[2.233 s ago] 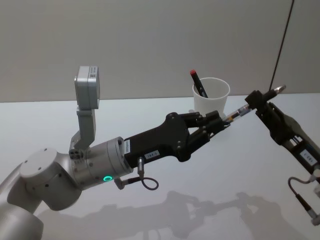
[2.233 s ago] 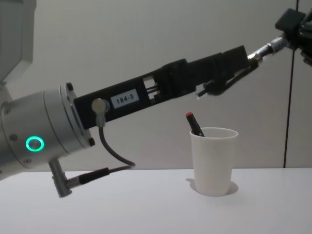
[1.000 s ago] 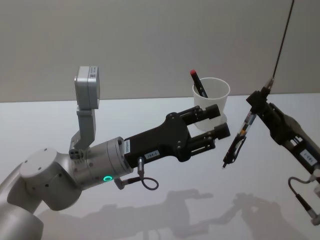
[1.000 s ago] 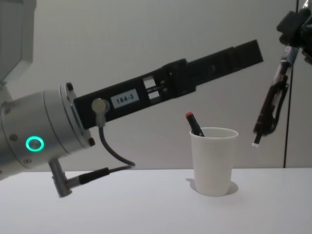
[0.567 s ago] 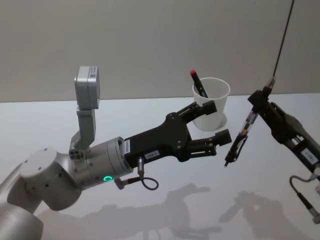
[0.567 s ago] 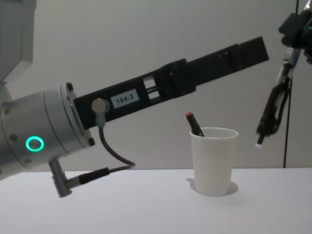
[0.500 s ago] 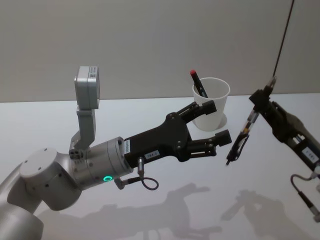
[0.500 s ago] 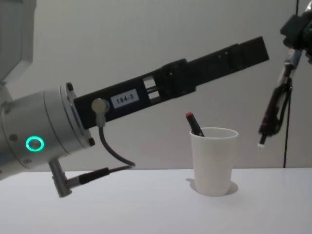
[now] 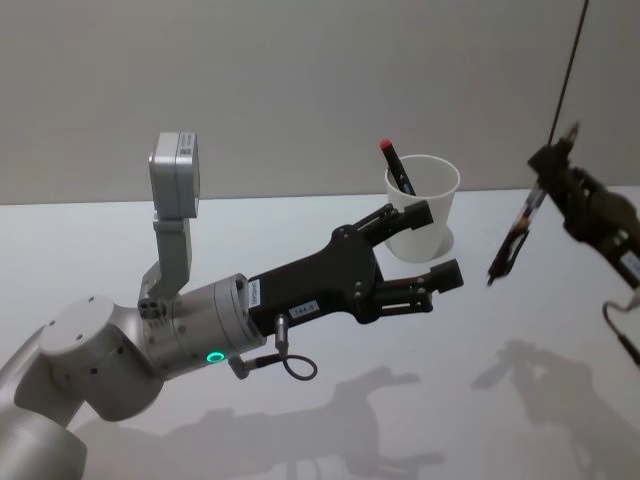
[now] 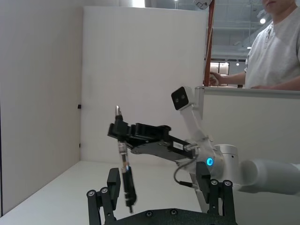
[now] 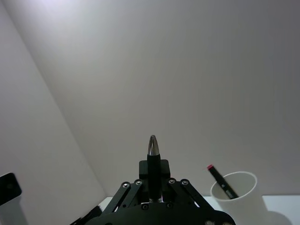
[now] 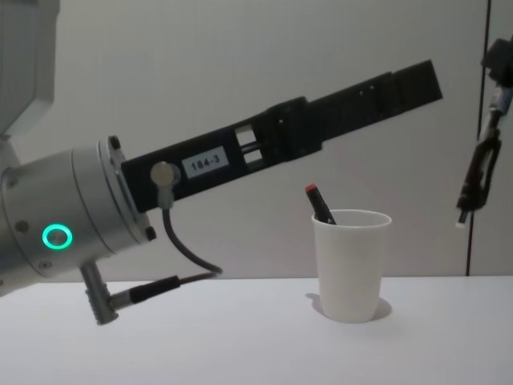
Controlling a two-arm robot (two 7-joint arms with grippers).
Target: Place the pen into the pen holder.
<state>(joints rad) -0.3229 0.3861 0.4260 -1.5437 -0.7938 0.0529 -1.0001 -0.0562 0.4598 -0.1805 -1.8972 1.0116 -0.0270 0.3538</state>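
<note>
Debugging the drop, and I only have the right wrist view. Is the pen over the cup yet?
Observer: No. In the chest view the pen hangs off to the right of the pen holder, not above it.
Operator: Which end is down?
Observer: Button end down, slightly tilted. The right hand grips its upper part.
Operator: Left hand?
Observer: The left hand is open, holding nothing, just in front of the pen holder in the head view.

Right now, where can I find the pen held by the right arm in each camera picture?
Head view: pen at right, hanging from the right pincer.
Chest view: pen at the right edge.
Left wrist view: pen left of centre.
Right wrist view: pen at bottom centre.
Shared landmark: the white cup, except in the left wrist view.
</note>
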